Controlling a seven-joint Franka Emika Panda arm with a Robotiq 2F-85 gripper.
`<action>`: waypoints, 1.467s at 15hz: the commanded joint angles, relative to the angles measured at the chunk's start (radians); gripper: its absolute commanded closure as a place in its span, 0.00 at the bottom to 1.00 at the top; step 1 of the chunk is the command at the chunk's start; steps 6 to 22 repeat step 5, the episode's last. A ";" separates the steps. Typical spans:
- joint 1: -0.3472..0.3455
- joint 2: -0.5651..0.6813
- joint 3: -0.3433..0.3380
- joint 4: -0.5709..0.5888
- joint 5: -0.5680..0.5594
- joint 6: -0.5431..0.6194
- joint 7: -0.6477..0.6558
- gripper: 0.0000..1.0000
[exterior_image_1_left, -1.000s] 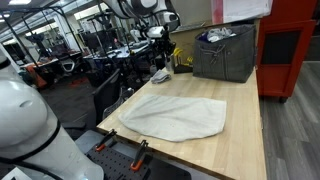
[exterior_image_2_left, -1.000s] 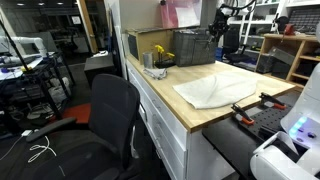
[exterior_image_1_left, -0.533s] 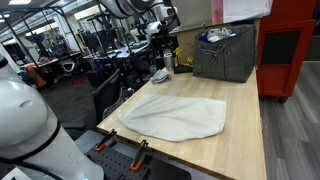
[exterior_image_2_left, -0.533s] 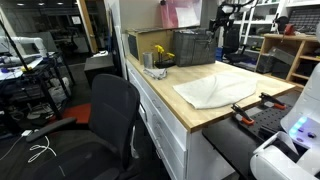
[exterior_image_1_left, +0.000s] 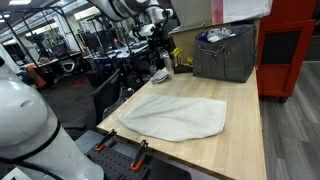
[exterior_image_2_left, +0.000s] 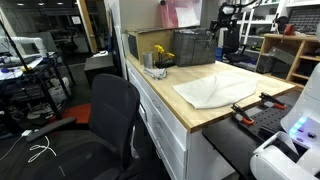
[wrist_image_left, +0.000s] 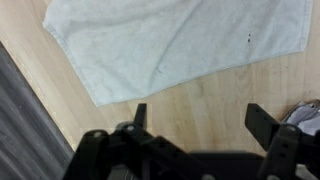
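Your claw (exterior_image_1_left: 152, 32) hangs wide and empty over the table's (exterior_image_1_left: 245, 120) far end, with the cloth (exterior_image_1_left: 175, 115) lying flat below, nearer.

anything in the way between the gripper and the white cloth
Nothing visible does. In the wrist view, only wooden table shows between the open fingers and the white cloth.

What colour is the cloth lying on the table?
Plain white, a little greyish, with no pattern. The cloth shows best in the wrist view.
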 joint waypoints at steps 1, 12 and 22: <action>0.001 -0.008 -0.001 -0.001 0.008 -0.027 0.009 0.00; 0.000 -0.020 -0.001 -0.004 0.015 -0.046 0.015 0.00; 0.000 -0.020 -0.001 -0.004 0.015 -0.046 0.015 0.00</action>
